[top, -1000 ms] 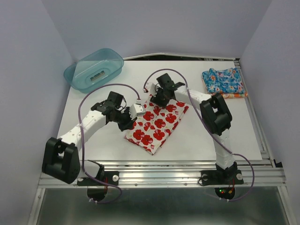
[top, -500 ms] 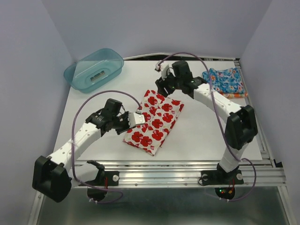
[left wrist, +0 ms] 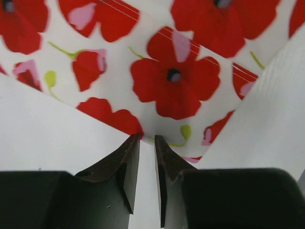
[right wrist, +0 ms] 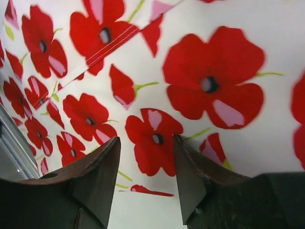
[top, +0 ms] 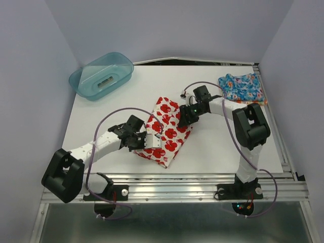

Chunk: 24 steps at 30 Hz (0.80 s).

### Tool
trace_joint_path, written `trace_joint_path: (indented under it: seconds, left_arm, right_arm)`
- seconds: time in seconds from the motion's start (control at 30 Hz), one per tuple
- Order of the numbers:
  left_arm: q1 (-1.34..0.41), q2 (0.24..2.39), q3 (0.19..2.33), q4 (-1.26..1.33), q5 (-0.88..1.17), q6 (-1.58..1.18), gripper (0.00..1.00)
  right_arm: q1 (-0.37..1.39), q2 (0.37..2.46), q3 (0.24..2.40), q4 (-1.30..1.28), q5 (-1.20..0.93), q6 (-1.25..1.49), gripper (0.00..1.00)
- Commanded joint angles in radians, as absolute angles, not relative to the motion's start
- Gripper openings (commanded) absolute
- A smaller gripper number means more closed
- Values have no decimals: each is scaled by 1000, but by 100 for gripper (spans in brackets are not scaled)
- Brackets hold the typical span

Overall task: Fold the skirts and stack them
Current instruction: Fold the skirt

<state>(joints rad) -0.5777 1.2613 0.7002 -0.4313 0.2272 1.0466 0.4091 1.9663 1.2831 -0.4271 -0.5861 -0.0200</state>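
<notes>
Poppy skirt (top: 169, 135) lies mid-table as a folded strip. Its long axis runs from the near edge up towards the far side, tilted a touch to the right. There's an arm on each flank!

Left gripper (top: 153, 139) is low at the strip's near-left edge. On its wrist view the jaws stand only a slit apart, right at a corner of the cloth. Whether they have nipped that hem, I cannot tell.

Right gripper (top: 183, 118) hangs over the far-right edge with its jaws spread wide. Poppies show between them and nothing is held.

The blue skirt (top: 242, 87) sits folded at the far right corner, well apart, with an orange hem (top: 256, 103) peeking out under it.

So the pile lies to the right of the strip, on the right arm's side. That arm looks the likelier one to carry it across, once the fold is judged tidy.
</notes>
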Motion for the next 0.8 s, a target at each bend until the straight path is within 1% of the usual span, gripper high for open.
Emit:
trace_joint_path:
  seconds: [0.0,0.13,0.2,0.23,0.33,0.37,0.43,0.47,0.5,0.6,0.77]
  left_arm:
    - [-627,1282,667,-414,213,1036,29]
    - [-675,1351,669,-370,238,1005,24]
    - [-728,1394,686,-353,241,974,21]
    - [-741,1437,718,-351,245,962,21]
    - [-772,1465,764,-380,275,930,20]
    - [-776,1457,776,-385,276,925,22]
    - [-793,1418,785,-399,256,925,35]
    - [-796,1399,787,-405,239,925,43]
    - [-802,1381,791,-414,232,923,46]
    - [-843,1306,827,-465,213,913,52]
    - [-928,1293,848,-472,198,887,54]
  right_arm:
    - [334,2031,1313,-437,-525,-26,54]
    - [311,2120,1399,-457,-466,-177,52]
    - [311,2166,1512,-506,-454,-216,51]
    - [311,2204,1555,-532,-466,-235,51]
    - [311,2218,1669,-600,-532,-253,52]
    - [311,2211,1683,-612,-544,-261,52]
    - [311,2169,1697,-634,-569,-256,53]
    - [311,2148,1691,-634,-574,-255,53]
    - [311,2125,1681,-634,-592,-247,54]
    - [311,2004,1602,-620,-639,-165,54]
    - [311,1907,1465,-534,-704,-80,56]
